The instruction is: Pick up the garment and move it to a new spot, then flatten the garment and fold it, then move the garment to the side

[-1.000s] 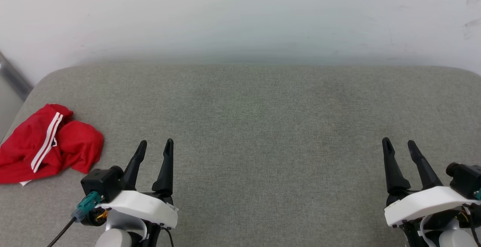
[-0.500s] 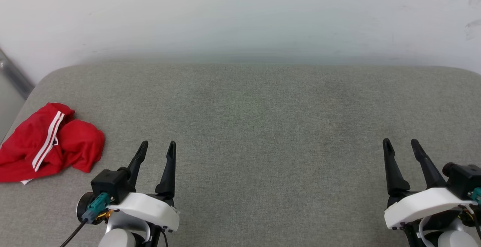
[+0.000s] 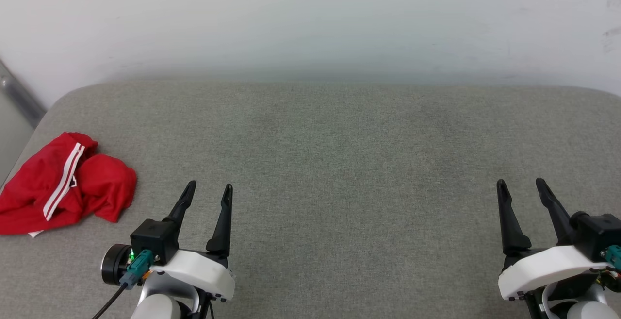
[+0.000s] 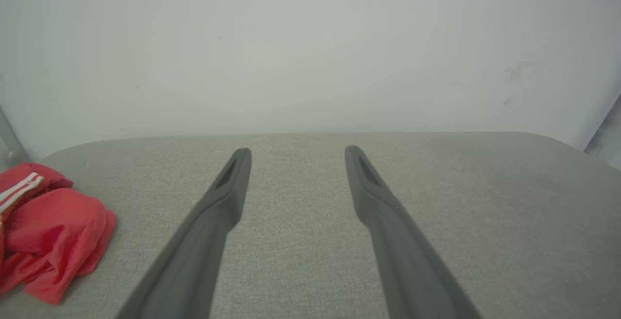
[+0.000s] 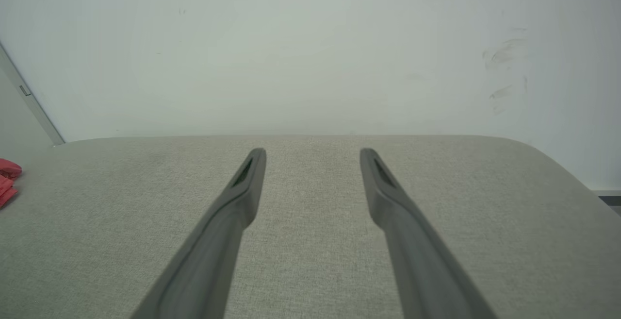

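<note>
Right gripper fingers spread apart, grey cushion, red garment at left edge

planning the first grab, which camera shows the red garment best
The head view: the red garment lies crumpled at far left, nearly whole, its white stripes plain. The left wrist view shows part of the garment, cut off by the left edge. The right wrist view catches a small red scrap at its left edge.

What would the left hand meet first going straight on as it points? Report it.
The open left hand points over the grey padded surface toward the white wall, probably the first thing met. The garment lies off to its left, out of that line. Depth is hard to judge.
</note>
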`<state>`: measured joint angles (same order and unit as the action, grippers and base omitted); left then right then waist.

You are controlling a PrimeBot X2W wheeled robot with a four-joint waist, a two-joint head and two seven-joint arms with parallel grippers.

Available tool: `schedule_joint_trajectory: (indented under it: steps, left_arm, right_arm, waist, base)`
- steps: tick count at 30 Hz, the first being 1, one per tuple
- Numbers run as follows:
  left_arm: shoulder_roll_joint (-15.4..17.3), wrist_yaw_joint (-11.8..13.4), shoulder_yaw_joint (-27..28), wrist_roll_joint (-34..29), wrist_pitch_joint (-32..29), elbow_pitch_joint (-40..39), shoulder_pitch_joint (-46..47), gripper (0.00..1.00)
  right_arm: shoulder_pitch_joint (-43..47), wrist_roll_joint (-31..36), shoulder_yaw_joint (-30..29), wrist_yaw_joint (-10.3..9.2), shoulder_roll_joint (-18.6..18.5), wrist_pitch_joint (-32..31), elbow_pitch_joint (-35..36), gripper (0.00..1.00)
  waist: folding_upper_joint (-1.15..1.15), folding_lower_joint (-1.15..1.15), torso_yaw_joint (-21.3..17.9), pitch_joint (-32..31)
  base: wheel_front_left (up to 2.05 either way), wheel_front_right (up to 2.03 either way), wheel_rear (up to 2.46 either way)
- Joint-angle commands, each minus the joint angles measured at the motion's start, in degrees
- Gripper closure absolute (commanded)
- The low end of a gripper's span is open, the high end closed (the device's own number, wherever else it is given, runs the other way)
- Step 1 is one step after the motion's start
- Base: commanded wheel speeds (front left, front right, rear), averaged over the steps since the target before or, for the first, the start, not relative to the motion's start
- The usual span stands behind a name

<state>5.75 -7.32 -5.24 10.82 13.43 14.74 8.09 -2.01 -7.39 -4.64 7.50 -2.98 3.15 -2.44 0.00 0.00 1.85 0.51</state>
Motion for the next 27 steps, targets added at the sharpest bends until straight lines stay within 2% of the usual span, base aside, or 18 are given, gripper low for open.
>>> schedule_joint_trajectory:
  steps: [1, 14, 20, 27]
  left_arm:
    - [-0.07, -0.07, 0.19, -1.10, 0.63, 0.10, 0.63, 0.00]
    - [-0.75, -0.16, 0.95, -3.80, 1.86, 1.10, 0.93, 0.00]
    - [-1.03, -0.19, 1.30, -2.86, 1.79, 2.06, 1.16, 0.00]
    - [-1.43, -0.14, 1.16, -1.94, 1.79, 2.67, 1.86, 0.00]
  right_arm:
    - [0.57, 1.31, -0.05, -0.02, 0.13, 0.00, 0.74, 0.00]
    - [0.91, 4.53, -0.39, -0.02, 0.13, -0.39, 1.52, 0.00]
    - [0.75, 3.60, -0.71, -0.02, 0.13, -0.35, 0.99, 0.00]
    - [0.79, 3.76, -1.37, -0.02, 0.14, 0.06, 1.23, 0.00]
  waist:
    - [0.00, 0.00, -0.01, -0.04]
    - [0.00, 0.00, 0.01, -0.01]
    - [0.00, 0.00, 0.05, -0.03]
    - [0.00, 0.00, 2.47, 0.09]
  base:
    - [0.00, 0.00, 0.00]
    - [0.00, 0.00, 0.00]
    - [0.00, 0.00, 0.00]
    - [0.00, 0.00, 0.00]
